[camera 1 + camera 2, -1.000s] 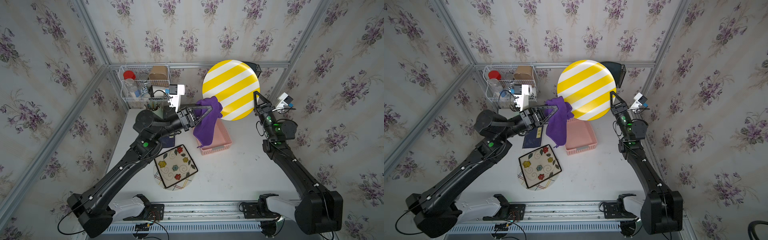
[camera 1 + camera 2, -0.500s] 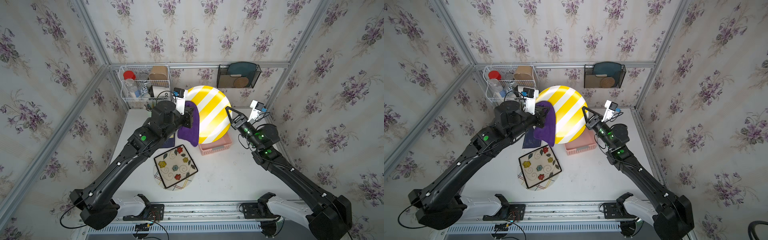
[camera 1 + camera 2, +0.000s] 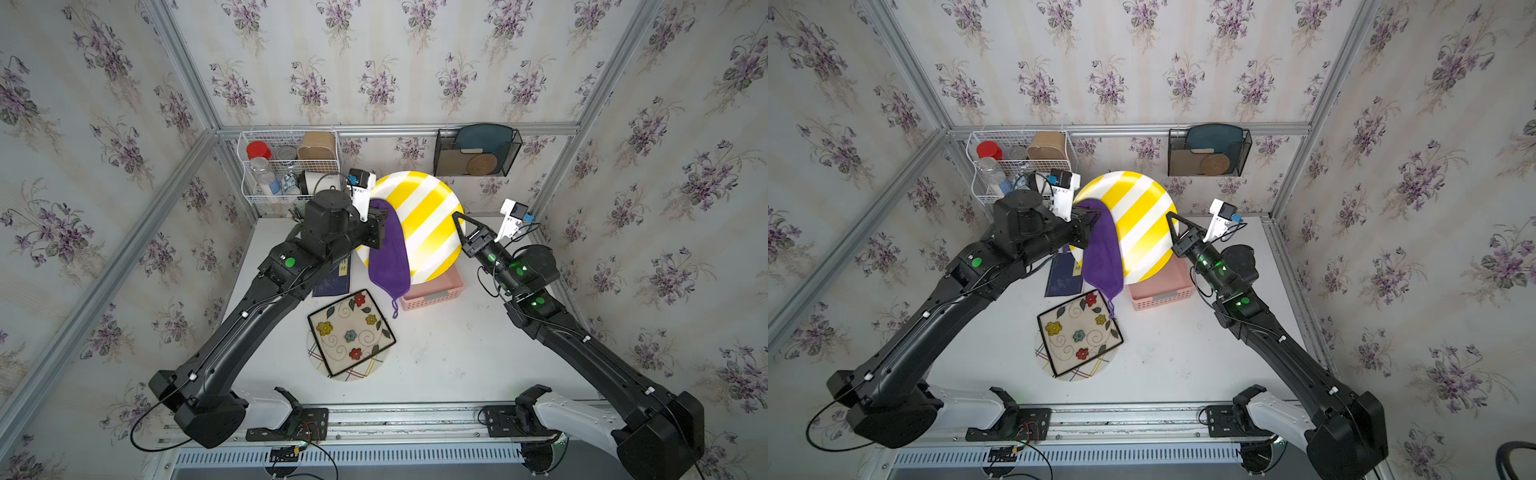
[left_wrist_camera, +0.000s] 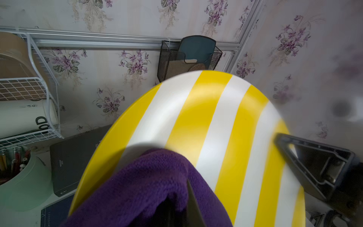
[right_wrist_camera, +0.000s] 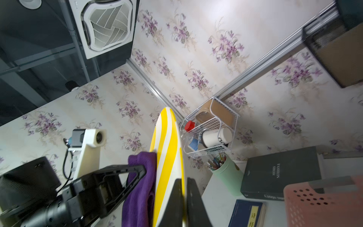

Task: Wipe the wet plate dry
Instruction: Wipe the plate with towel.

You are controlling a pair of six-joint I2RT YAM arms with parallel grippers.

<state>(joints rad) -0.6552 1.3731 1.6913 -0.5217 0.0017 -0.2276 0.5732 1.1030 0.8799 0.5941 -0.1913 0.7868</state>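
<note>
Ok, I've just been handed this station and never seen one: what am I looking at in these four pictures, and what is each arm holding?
Two black robot arms work over a white table, each ending in a two-fingered gripper. The two wide pictures come from two overhead cameras; the two close ones from a camera on each wrist. The right gripper is shut on the rim of a yellow-striped plate, raised on edge near a pink basket. The left gripper is shut on a purple cloth pressed to the plate's face. Also on the table: a square flowered plate on a round plate, and a dark blue book.
</note>
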